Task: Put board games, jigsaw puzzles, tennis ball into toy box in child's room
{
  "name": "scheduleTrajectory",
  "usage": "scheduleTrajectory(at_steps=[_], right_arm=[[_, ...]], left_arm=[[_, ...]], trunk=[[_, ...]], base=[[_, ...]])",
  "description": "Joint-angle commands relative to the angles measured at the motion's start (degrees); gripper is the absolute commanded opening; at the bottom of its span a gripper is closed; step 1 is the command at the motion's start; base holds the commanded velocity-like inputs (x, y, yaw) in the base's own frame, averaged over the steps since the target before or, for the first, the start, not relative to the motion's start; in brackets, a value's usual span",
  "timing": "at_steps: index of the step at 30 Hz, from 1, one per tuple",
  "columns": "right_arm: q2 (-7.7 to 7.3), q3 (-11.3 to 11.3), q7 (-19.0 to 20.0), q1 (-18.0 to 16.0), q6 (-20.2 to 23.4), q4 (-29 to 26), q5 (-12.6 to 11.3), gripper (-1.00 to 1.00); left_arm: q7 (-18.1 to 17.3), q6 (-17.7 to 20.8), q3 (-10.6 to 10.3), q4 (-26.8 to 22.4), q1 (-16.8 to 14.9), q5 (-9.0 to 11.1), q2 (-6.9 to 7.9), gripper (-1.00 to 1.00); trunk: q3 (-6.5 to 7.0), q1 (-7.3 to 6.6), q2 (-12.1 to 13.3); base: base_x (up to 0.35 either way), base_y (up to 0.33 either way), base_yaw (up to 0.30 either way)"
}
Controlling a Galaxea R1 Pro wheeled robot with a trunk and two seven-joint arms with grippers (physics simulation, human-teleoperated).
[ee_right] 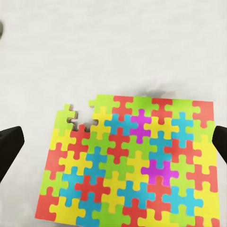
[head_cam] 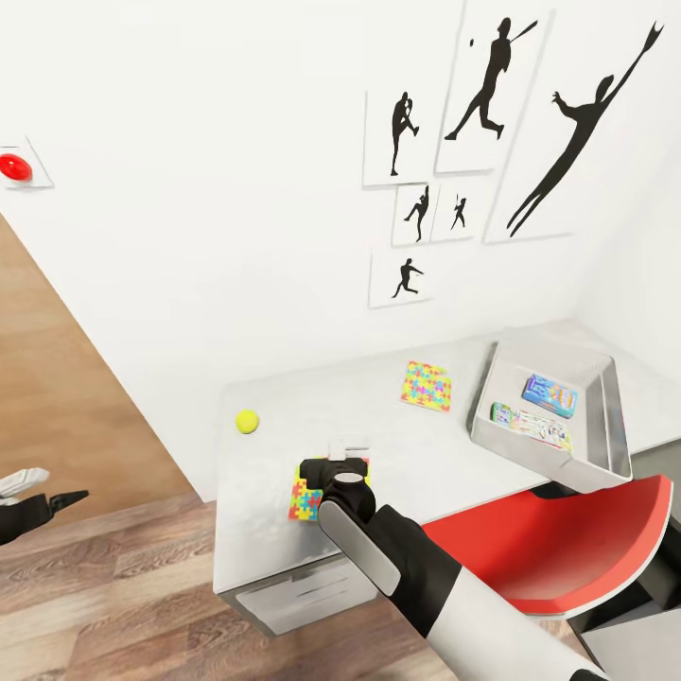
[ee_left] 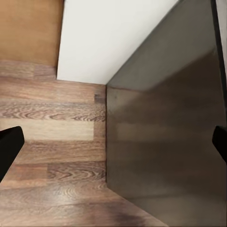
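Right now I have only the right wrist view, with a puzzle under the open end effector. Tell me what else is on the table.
Observer: A second jigsaw puzzle lies flat on the table, between the near puzzle and the toy box.
Operator: Report what's in that box.
Observer: A blue board game lies inside, with at least one more flat game box beside it.
Operator: Locate the ball.
Observer: The tennis ball sits on the table to the left of the right end effector, apart from the near puzzle.
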Motion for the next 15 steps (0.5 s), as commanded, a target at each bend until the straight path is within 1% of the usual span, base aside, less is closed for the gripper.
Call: scheduleTrajectory(at_steps=[1,8,13,15], right_arm=[[0.0,0.1,-0.4,-0.1,0.2,-0.1,-0.3,1.0],[0.0,0.1,-0.4,-0.1,0.2,-0.1,-0.2,1.0],[0.0,0.1,-0.4,-0.1,0.2,-0.1,-0.2,1.0],[0.0,0.1,-0.4,-0.1,0.2,-0.1,-0.2,1.0]], left_arm=[[-0.2,0.3,0.1,0.0,-0.1,0.0,0.1,1.0],[-0.2,-0.4,0.0,0.0,0.0,-1.1,1.31,1.0],[-0.2,-0.5,-0.1,0.0,0.1,-1.5,2.37,1.0],[-0.2,-0.6,-0.1,0.0,0.1,-1.6,2.52,1.0]], trunk=[[-0.11,0.04,-0.1],[-0.11,0.04,-0.1],[-0.11,0.04,-0.1],[-0.11,0.04,-0.1]], base=[[0.0,0.0,0.0],[0.0,0.009,0.0],[0.0,0.123,0.0],[0.0,0.079,0.0]])
